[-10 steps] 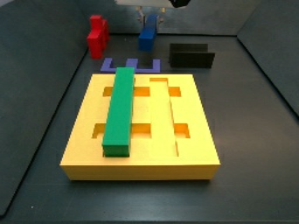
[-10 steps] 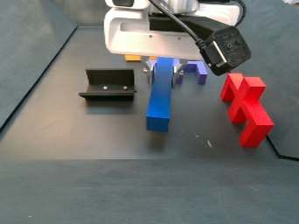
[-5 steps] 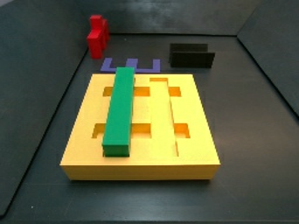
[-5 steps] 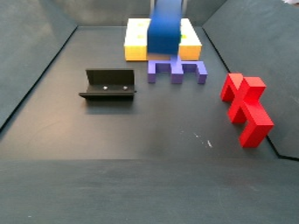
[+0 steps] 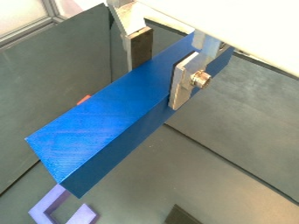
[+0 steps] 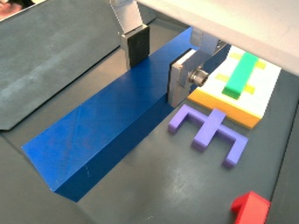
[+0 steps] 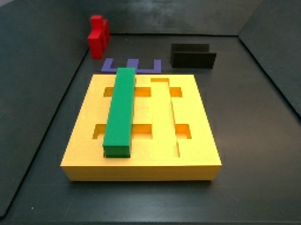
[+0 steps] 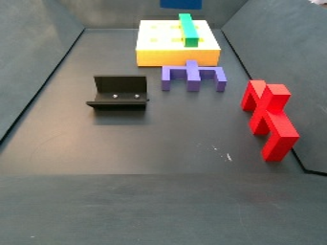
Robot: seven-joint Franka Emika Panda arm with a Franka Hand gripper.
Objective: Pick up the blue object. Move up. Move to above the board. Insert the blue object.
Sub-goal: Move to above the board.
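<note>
In both wrist views we see the gripper [image 5: 163, 59] fingers [image 5: 186, 80] clamped on the blue object [image 5: 117, 118], held above the floor. In a wrist view the board [image 6: 251, 98] lies past it. In a side view the board [image 7: 141, 167] carries the green bar [image 7: 120, 110]; the purple piece [image 7: 130, 65] sits at its 12 o'clock.

Looks like a lab test rig, not a home or shop: dark grey floor w/ grey walls boxing it in, and a black fixture [image 8: 119, 93] standing on it. Props are plain coloured blocks: yellow-orange board [image 7: 188, 151] w/ a green bar [image 7: 120, 107] on it, purple U-piece [image 8: 194, 76], red block [image 8: 270, 117]. In both wrist views the gripper [image 6: 162, 59] clamps the blue object [image 6: 112, 127] above this floor.
</note>
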